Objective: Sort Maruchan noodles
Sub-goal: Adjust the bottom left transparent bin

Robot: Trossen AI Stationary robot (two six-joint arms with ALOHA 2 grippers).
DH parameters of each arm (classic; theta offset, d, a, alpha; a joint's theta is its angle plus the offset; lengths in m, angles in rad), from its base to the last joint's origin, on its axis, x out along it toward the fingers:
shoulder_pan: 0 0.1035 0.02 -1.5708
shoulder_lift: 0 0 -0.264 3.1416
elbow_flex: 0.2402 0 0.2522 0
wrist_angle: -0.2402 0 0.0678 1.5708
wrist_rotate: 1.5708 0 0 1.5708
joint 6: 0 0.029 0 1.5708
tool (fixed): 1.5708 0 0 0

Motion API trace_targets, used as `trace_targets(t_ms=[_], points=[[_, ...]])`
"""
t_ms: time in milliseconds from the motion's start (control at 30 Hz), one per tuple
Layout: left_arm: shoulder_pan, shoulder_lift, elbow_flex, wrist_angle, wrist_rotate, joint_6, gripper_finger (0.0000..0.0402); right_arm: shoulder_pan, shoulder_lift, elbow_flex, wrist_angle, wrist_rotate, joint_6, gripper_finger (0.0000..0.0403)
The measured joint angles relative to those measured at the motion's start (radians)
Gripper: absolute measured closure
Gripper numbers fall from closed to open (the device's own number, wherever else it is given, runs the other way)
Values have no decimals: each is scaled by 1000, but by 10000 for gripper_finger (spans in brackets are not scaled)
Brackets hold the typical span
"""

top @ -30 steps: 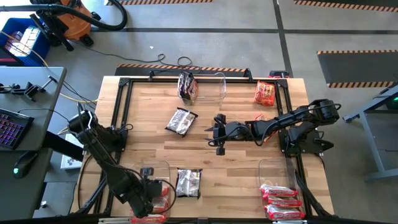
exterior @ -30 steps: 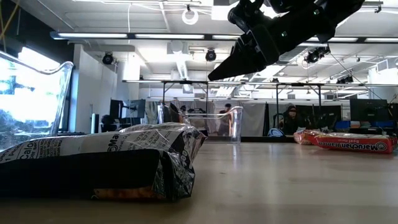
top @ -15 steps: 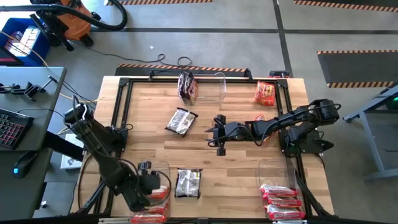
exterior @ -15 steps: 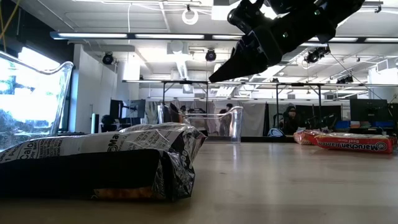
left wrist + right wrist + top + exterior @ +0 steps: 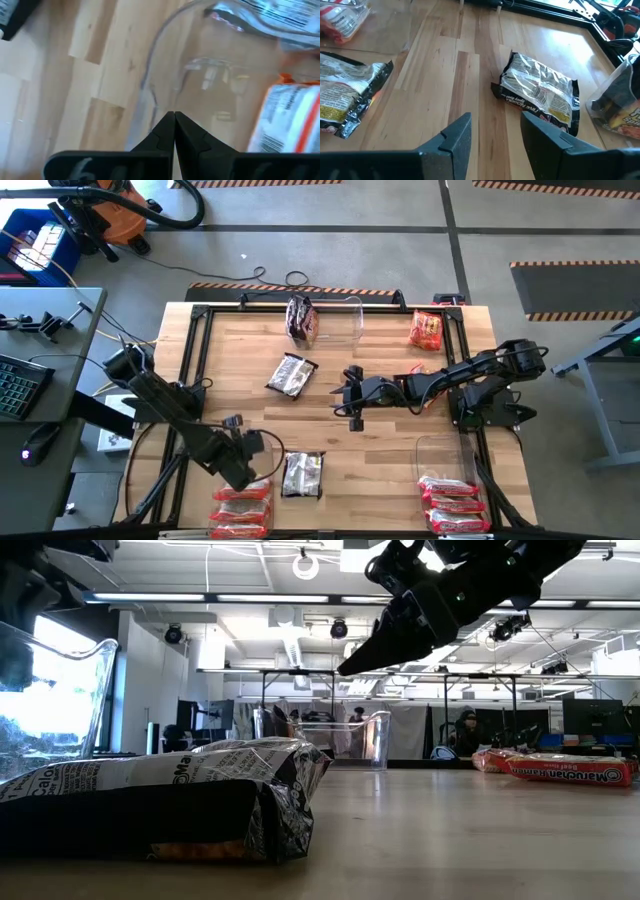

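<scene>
A dark black-silver packet (image 5: pixel 538 93) lies flat on the wooden table (image 5: pixel 380 450) just ahead of the right gripper (image 5: pixel 492 131), whose fingers hang spread above the boards, holding nothing. A second dark packet (image 5: pixel 350 100) lies off to one side of them. The left gripper (image 5: pixel 174 131), fingers pressed together and empty, points at a clear bin (image 5: pixel 165 75) (orange-red packets (image 5: pixel 243 498) apparently inside).
</scene>
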State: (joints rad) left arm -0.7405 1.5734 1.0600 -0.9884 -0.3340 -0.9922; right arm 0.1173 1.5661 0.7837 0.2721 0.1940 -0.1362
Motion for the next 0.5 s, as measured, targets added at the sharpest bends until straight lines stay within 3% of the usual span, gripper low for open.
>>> trace_targets(t_ms=[500], points=[[65, 0, -2, -62, -125, 136, 401, 0, 0, 0, 0, 1, 0, 252]])
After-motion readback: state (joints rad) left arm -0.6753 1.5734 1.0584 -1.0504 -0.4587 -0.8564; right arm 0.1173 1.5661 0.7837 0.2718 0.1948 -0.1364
